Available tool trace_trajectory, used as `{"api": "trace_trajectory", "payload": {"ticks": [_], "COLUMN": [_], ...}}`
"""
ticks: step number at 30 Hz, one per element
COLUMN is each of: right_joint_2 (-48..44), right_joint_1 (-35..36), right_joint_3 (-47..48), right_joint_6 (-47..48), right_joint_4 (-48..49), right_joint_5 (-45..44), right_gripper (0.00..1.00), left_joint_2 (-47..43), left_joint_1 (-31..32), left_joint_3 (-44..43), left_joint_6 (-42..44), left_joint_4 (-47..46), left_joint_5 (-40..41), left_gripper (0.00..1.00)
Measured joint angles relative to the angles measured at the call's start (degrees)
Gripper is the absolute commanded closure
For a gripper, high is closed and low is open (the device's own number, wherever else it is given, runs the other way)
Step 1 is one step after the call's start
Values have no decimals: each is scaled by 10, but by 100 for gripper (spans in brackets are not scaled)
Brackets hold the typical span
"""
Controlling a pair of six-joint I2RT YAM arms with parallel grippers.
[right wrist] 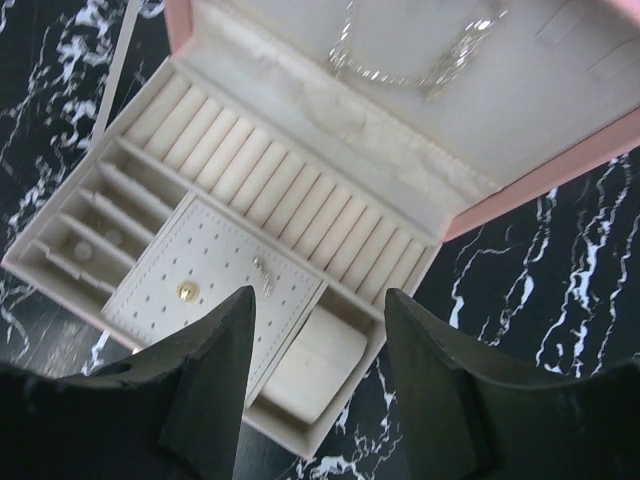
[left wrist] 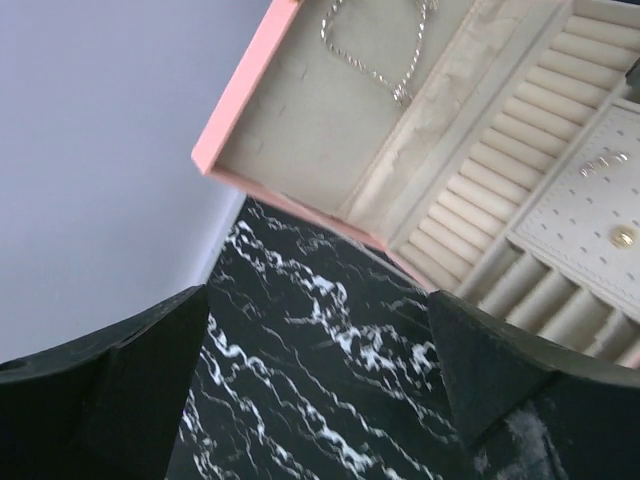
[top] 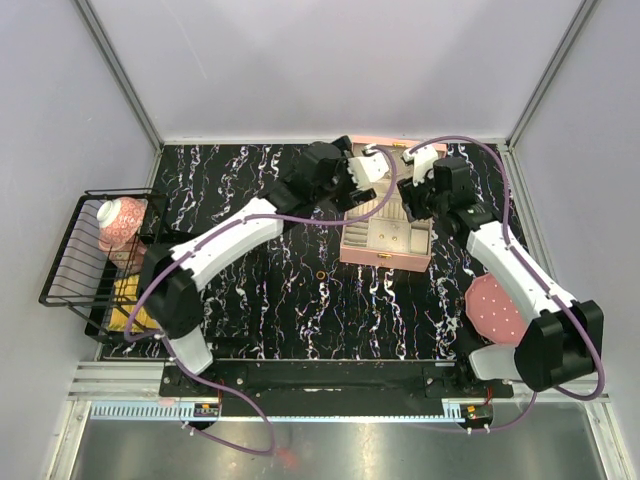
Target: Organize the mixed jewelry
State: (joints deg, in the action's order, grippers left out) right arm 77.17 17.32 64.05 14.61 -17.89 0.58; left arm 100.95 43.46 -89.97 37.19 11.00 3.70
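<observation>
The pink box (top: 386, 243) lies open at the table's far middle, its lid (left wrist: 300, 110) tipped back. A thin silver chain (left wrist: 372, 62) hangs inside the lid, and the same chain (right wrist: 400, 72) shows in the right wrist view. On the dotted pad sit a gold stud (right wrist: 186, 291) and a small silver piece (right wrist: 262, 275). A small gold ring (top: 320, 273) lies loose on the marble, left of the box. My left gripper (left wrist: 318, 295) hovers open over bare marble by the box's left edge. My right gripper (right wrist: 318, 293) is open above the box's right side, towards the back, holding nothing.
A round pink dotted disc (top: 495, 310) lies beside the right arm. A black wire basket (top: 70, 270) at the left edge holds a pink-and-white cup (top: 120, 220) and something yellow (top: 130, 297). Grey walls close in the table at the back and sides.
</observation>
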Motion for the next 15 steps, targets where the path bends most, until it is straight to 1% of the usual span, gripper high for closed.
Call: {"api": "trace_trajectory", "payload": {"ticks": [3, 7, 11, 15], "right_joint_2": [-11, -33, -72, -104], "right_joint_1": [0, 0, -1, -2], "right_joint_3": [0, -2, -9, -21], "right_joint_6": [7, 11, 17, 23], "right_joint_4": [-44, -85, -114, -122], "right_joint_5": [21, 49, 72, 75], "right_gripper": [38, 38, 38, 38], "left_joint_2": [-42, -87, -94, -88], "left_joint_1": [-7, -21, -35, -38], "left_joint_3": [13, 60, 114, 162], "left_joint_6": [-29, -40, -43, -43], "left_joint_4": [56, 125, 185, 244], "left_joint_5": [-7, -20, -57, -106], "left_gripper": [1, 1, 1, 1]}}
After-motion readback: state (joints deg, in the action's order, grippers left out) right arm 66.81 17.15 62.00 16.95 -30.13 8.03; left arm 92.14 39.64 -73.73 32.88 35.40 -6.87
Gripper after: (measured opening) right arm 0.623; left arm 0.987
